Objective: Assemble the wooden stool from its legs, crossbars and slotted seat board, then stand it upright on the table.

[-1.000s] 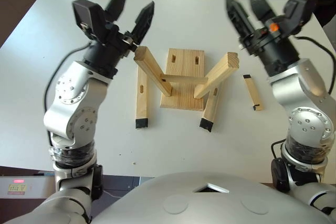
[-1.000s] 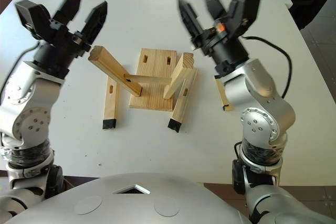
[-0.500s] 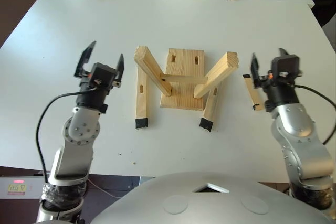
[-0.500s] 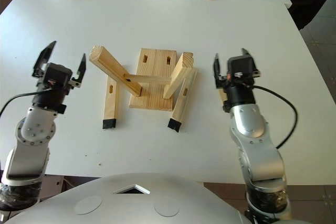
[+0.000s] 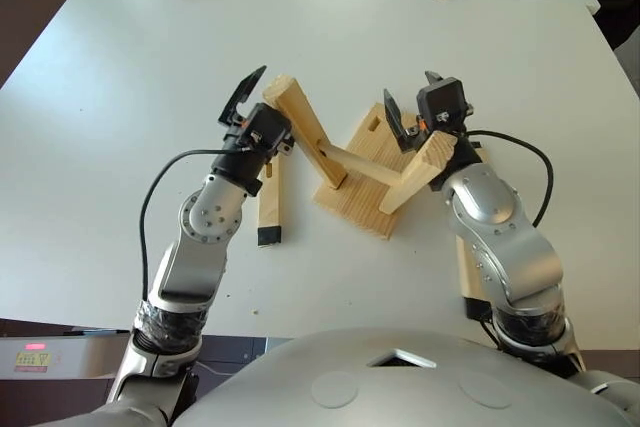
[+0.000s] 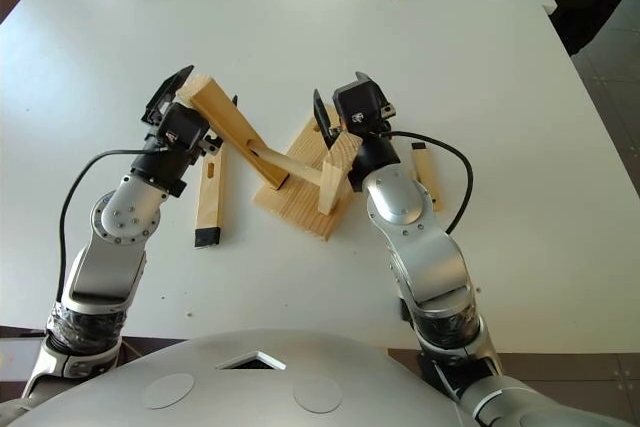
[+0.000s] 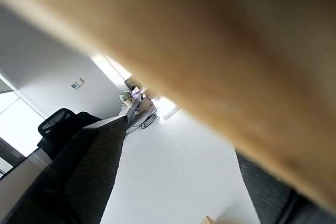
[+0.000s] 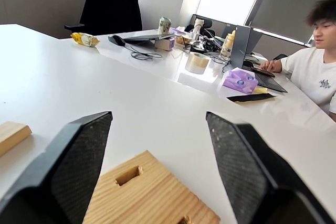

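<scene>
L tool [image 5: 265,107] is sitting open at the top end of the left leg [image 5: 305,132]. Its fingers are wide apart w/ the wood passing over the right one; can't tell if they're touching it. R tool [image 5: 410,102] is hovering open just above the top of the right leg [image 5: 420,172], fingers spread, gripping nothing.

Both legs are leaning outward in a V, joined by a crossbar [image 5: 360,160]. The frame is resting on the slotted seat board [image 5: 355,195], which is lying flat and skewed, mid counter [image 5: 120,97].

A loose leg [image 5: 270,202] w/ a black tip is lying flat just beside the L arm. A short crossbar [image 6: 425,175] is lying by the R arm. Another wood piece [image 5: 466,267] is showing partly behind the R arm.
</scene>
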`<state>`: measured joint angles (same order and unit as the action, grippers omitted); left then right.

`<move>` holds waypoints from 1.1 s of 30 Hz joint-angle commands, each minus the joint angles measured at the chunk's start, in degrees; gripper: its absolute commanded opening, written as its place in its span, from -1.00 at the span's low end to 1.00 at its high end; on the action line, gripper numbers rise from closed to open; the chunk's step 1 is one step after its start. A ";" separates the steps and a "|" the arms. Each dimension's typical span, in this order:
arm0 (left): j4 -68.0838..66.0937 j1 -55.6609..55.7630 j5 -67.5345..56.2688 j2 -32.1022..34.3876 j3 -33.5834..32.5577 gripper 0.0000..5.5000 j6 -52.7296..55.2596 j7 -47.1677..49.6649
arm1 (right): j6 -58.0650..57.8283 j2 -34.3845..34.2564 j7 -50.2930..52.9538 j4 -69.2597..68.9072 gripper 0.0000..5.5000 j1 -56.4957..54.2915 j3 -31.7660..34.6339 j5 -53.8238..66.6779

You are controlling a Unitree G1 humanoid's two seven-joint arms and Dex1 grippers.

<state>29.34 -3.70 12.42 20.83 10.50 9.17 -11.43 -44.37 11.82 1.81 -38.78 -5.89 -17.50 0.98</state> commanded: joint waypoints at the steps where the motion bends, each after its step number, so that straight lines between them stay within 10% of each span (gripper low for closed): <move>1: 1.80 -0.67 -1.44 -0.65 0.37 0.27 -1.96 -1.71 | 5.35 0.52 -2.08 3.14 0.20 -0.74 4.20 -0.03; 19: -12.38 -5.12 -6.91 2.93 -15.75 0.27 -10.78 -2.84 | -0.51 34.77 -51.77 5.66 0.20 13.67 35.11 29.86; 33: -17.75 -6.74 -5.36 2.94 -6.88 0.27 -15.17 -8.76 | 14.48 36.49 -54.20 14.18 0.20 19.86 20.56 17.73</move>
<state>13.17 -10.20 6.00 22.83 2.60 -5.07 -19.13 -32.83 48.91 -53.32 -26.01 13.11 5.08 21.36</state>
